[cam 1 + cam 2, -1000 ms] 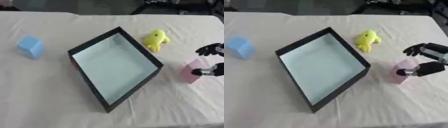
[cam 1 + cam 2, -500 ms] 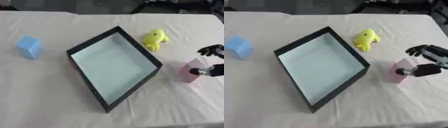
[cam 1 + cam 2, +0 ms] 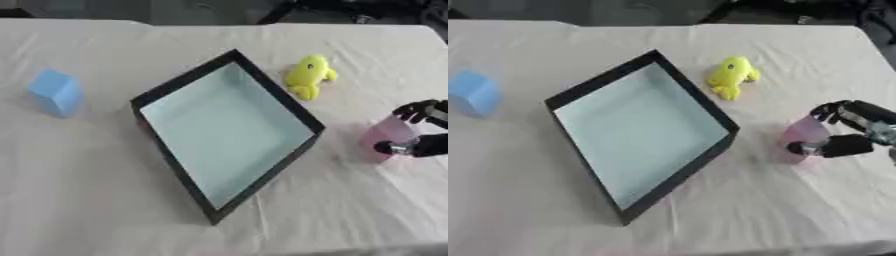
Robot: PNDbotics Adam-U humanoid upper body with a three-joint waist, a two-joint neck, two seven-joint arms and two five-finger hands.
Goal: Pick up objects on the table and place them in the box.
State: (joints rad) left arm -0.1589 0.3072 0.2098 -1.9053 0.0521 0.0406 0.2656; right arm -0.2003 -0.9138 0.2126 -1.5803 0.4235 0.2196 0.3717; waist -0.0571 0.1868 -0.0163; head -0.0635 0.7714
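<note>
Left eye view: the right robot hand (image 3: pixel 422 131) comes in from the right edge, cut off there so only fingers and thumb show. They curl round the pink block (image 3: pixel 386 138), fingers at its far top edge, thumb at its near side. The block sits on the desk (image 3: pixel 87 190) right of the box (image 3: pixel 223 131), near its right corner but apart from it. So the box lies to the hand's left. The yellow toy (image 3: pixel 308 76) lies just beyond the box's right wall; the blue block (image 3: pixel 56 92) stands well left, nearer the left arm, which is out of view.

Right eye view: more of the hand (image 3: pixel 848 130) shows, grasping the block (image 3: pixel 802 136). Whether the block has left the desk I cannot tell; its right part is hidden behind the fingers.
</note>
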